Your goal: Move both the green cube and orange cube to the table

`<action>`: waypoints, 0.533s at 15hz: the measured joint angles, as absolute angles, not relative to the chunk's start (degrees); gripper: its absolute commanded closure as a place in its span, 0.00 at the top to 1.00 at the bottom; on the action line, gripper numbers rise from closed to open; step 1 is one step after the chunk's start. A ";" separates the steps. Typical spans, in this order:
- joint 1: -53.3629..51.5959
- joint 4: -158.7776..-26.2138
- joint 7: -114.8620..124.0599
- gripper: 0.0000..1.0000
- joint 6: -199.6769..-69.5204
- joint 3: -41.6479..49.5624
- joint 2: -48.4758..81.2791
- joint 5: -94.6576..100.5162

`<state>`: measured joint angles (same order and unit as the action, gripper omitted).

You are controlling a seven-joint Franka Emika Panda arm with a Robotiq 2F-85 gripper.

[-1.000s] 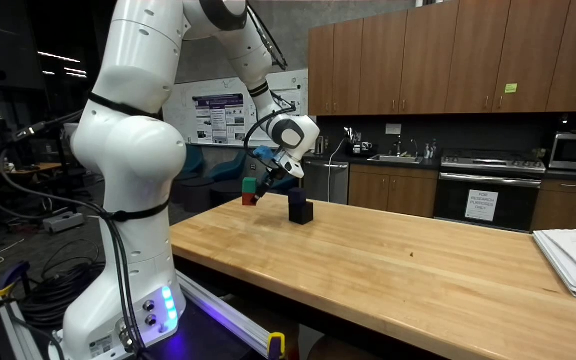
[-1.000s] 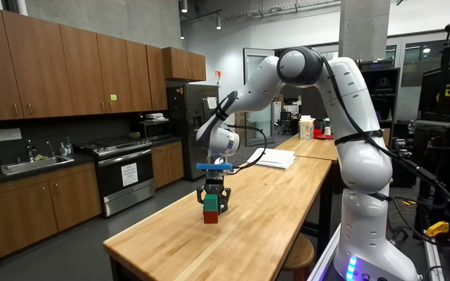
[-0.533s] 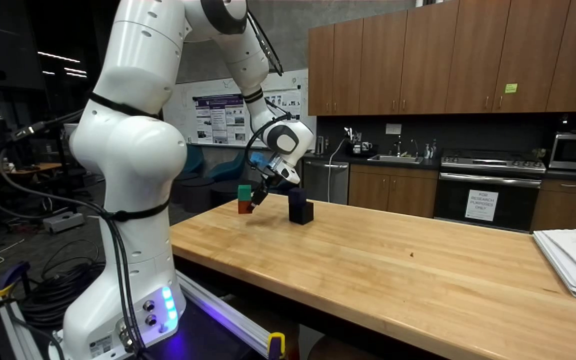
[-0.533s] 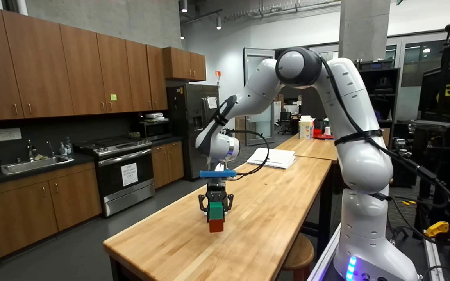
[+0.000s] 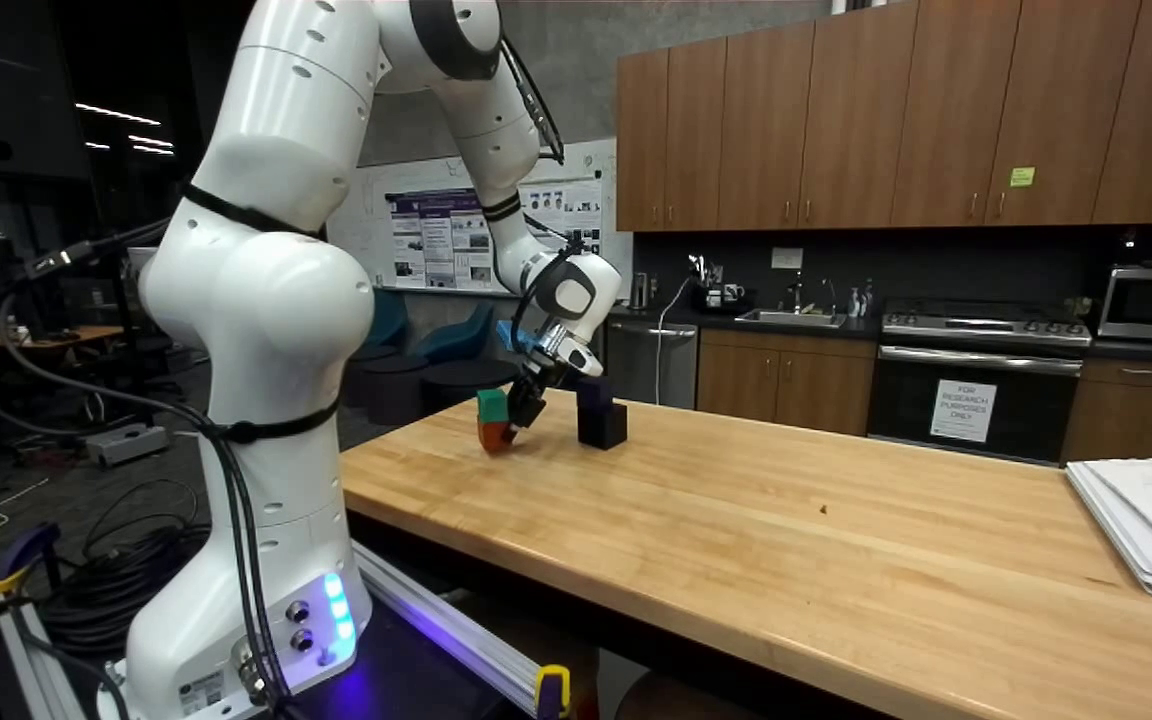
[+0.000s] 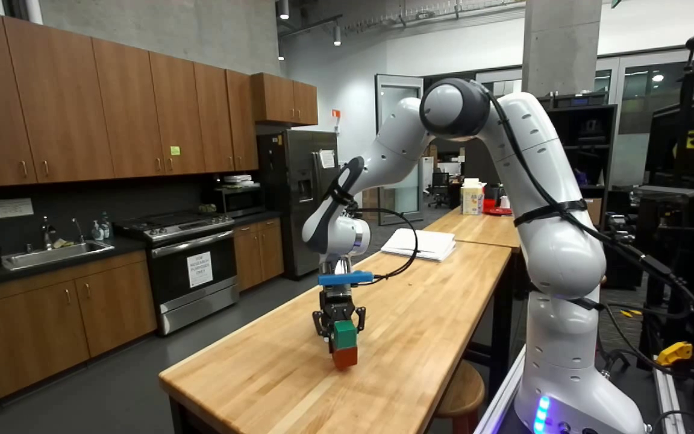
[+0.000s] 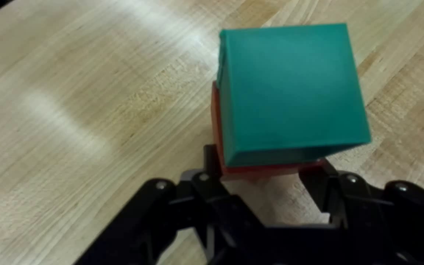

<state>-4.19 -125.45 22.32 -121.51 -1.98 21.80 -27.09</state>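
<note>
The green cube (image 7: 296,88) sits on top of the orange cube (image 7: 260,171), and it covers most of it in the wrist view. My gripper (image 7: 264,165) is shut on the orange cube, with one finger on each side. The stack shows in both exterior views, with the green cube (image 5: 492,405) above the orange cube (image 5: 493,437) and a slight tilt. It is low over the light-wood table (image 5: 786,560). I cannot tell whether the orange cube's lower edge touches the wood. The green cube (image 6: 344,334) also shows above the orange cube (image 6: 344,357).
A dark purple cube (image 5: 594,392) rests on a larger black cube (image 5: 602,425) close beside the gripper. A pile of papers (image 6: 420,243) lies farther along the table. The table's end edge (image 6: 196,395) is near the stack.
The gripper has moved down with both cubes, and towards the right in an exterior view. The stack was upright half a second ago and is now tilted. The dark cubes have not moved.
</note>
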 measured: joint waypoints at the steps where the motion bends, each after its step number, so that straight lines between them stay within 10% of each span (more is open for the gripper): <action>1: -4.20 -125.46 21.60 0.32 -121.81 -2.11 22.06 -26.77; 3: -4.20 -125.45 20.41 0.32 -122.48 -2.37 22.69 -26.07; 5: -4.20 -125.45 19.39 0.83 -123.14 -2.57 23.32 -25.56; 8: -4.23 -125.29 18.64 0.98 -123.73 -2.92 23.80 -24.77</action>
<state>-4.23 -125.29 18.64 -123.73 -2.92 23.80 -24.77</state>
